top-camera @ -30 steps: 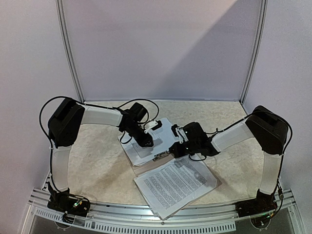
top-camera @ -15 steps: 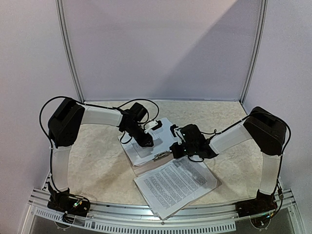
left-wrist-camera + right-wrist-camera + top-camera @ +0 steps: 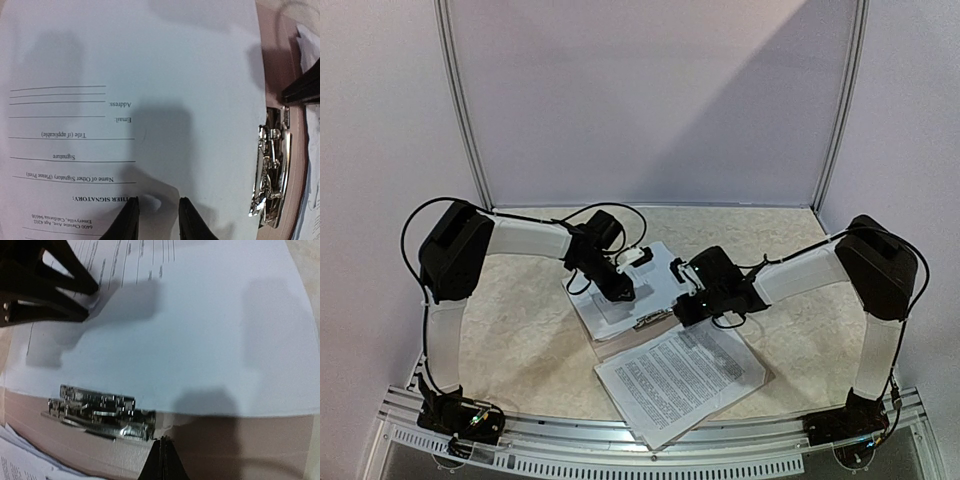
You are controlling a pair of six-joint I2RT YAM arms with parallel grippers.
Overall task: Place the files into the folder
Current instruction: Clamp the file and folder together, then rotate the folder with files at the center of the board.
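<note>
Files (image 3: 150, 60) read "Signature", "Email:", "Address:" (left wrist only) | left gripper (image 3: 158, 207) jaws apart, tips on sheet | right gripper (image 3: 162, 460) jaws pressed together over folder (image 3: 235, 440)

Sheet (image 3: 125, 100): "Signature", "Email:", "Address:", upside down.

White links (image 3: 528, 240), black joints (image 3: 455, 250), looped cables (image 3: 412, 222); left gripper (image 3: 159, 212) black.

The left arm (image 3: 525, 240) and right arm (image 3: 800, 275) both bend inward from wide-set elbows, their wrists close together at mid-table. The left gripper (image 3: 159, 216) tilts downward with its fingers a narrow gap apart. The right gripper (image 3: 162, 459) also points down, fingers pressed tight together.
</note>
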